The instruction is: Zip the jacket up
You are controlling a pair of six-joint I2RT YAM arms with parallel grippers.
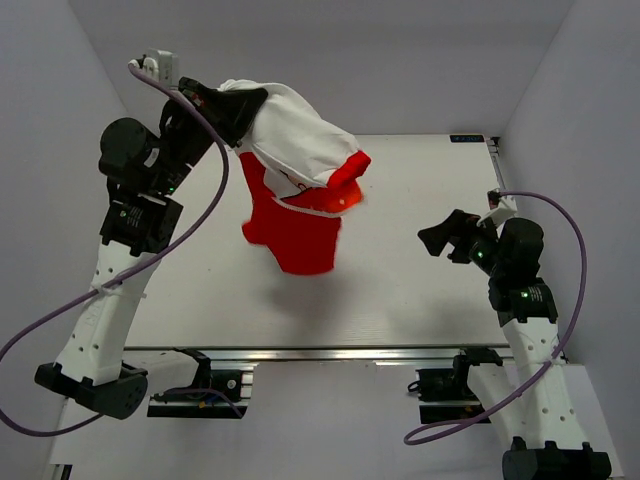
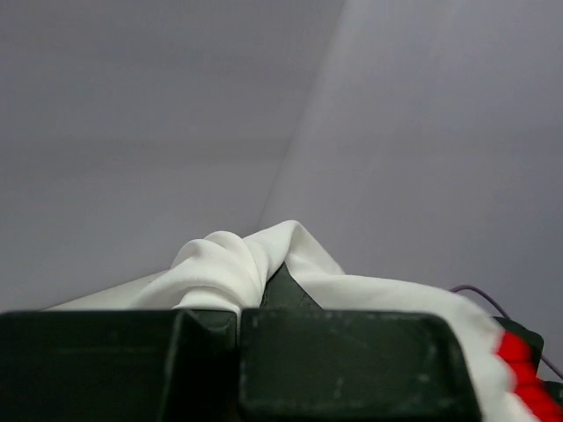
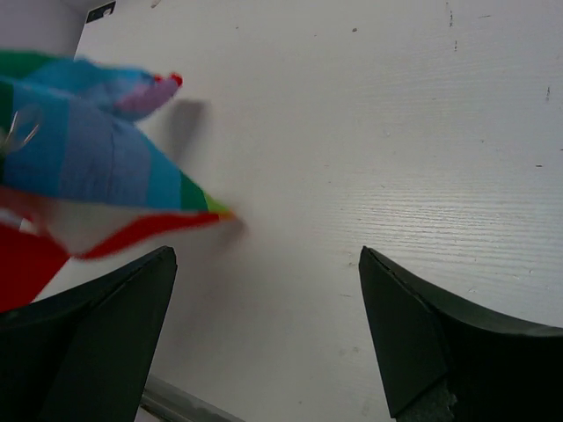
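The jacket (image 1: 300,170) hangs in the air over the left part of the table, white fabric above, red hood and trim below. My left gripper (image 1: 228,100) is raised high at the back left and is shut on a bunch of the white fabric (image 2: 220,268). My right gripper (image 1: 445,238) is open and empty, raised over the right side of the table, well apart from the jacket. In the right wrist view a rainbow-striped part of the jacket (image 3: 97,149) with a red edge shows at the left, beyond the open fingers (image 3: 413,325).
The white table (image 1: 420,290) has a metal rail along its near edge (image 1: 330,352). Grey walls close in the back and both sides. A purple cable (image 1: 200,200) loops off the left arm, another off the right arm (image 1: 560,290).
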